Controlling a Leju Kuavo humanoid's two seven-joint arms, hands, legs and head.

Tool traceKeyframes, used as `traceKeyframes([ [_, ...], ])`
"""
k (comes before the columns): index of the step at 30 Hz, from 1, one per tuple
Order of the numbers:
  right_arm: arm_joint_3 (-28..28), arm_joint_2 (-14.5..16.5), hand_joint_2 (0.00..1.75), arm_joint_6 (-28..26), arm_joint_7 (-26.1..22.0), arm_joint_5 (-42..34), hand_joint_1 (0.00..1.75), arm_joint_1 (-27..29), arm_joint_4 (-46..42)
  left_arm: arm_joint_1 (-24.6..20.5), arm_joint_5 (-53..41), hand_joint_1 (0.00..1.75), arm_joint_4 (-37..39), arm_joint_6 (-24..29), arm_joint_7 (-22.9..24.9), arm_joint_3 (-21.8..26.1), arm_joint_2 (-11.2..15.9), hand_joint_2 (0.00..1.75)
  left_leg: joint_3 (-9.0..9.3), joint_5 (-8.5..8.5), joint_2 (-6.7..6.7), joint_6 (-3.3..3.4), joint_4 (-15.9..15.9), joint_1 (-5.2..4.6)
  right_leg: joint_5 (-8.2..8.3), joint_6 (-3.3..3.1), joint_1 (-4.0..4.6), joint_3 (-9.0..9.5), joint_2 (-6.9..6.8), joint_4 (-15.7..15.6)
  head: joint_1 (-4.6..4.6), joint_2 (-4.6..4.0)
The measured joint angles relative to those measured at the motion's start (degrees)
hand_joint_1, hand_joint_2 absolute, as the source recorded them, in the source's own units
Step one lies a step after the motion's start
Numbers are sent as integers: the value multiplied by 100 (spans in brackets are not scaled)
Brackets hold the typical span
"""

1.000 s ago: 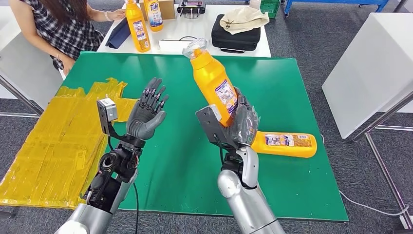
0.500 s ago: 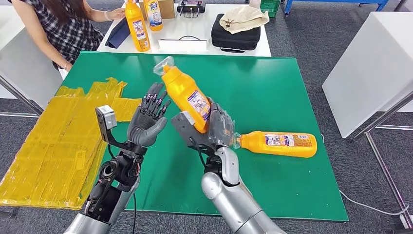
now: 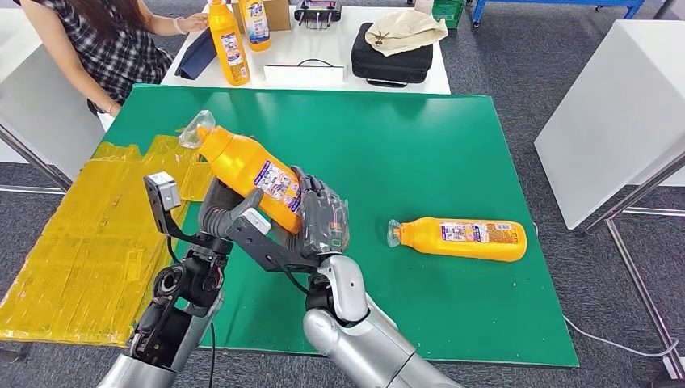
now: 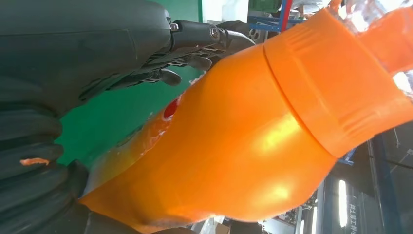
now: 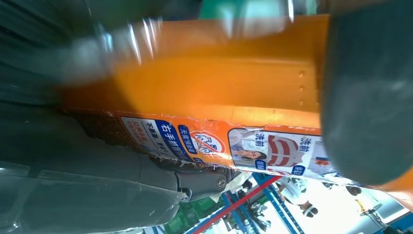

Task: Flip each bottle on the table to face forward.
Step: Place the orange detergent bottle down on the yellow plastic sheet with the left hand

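My right hand [image 3: 321,220] grips an orange bottle [image 3: 252,174] by its lower body, above the green table [image 3: 452,145]. The bottle tilts with its clear cap up and to the left, its label showing. My left hand [image 3: 220,212] sits under and behind it, palm against the bottle, fingers stretched along it. In the left wrist view the bottle [image 4: 243,146] lies against the left hand [image 4: 73,63]. The right wrist view shows the label side of the bottle [image 5: 219,87] within the right hand [image 5: 73,170]. A second orange bottle [image 3: 462,239] lies on its side at the table's right, cap pointing left.
Yellow sheets [image 3: 81,242] cover the table's left side. Behind it a white table [image 3: 307,77] carries two upright orange bottles [image 3: 229,44], a black bag [image 3: 389,58] and a cloth. A person [image 3: 97,40] sits at the far left. A white cabinet [image 3: 614,105] stands on the right.
My right hand has carried the bottle leftwards and tipped it further over, bringing it against my left hand. The lying bottle has not moved.
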Motion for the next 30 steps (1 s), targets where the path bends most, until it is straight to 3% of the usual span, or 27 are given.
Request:
traceKeyframes([
  [19,398,1,175,80,116,154,175,68,-233,172,14,0,-88,118,-42,196,66,175,-2,0,0,0,-1,1,0,0,1,-2,0,0,1,1],
  [26,1268,-28,175,593,606,-967,175,-36,-194,391,130,4,-447,156,334,379,52,175,-2,1,4,0,-1,1,0,0,1,-7,1,0,-2,0],
  [30,1778,-64,175,495,720,-1428,175,-294,-42,520,173,171,-735,239,507,485,-46,175,-3,1,6,0,0,0,0,0,0,-9,2,0,-1,1],
])
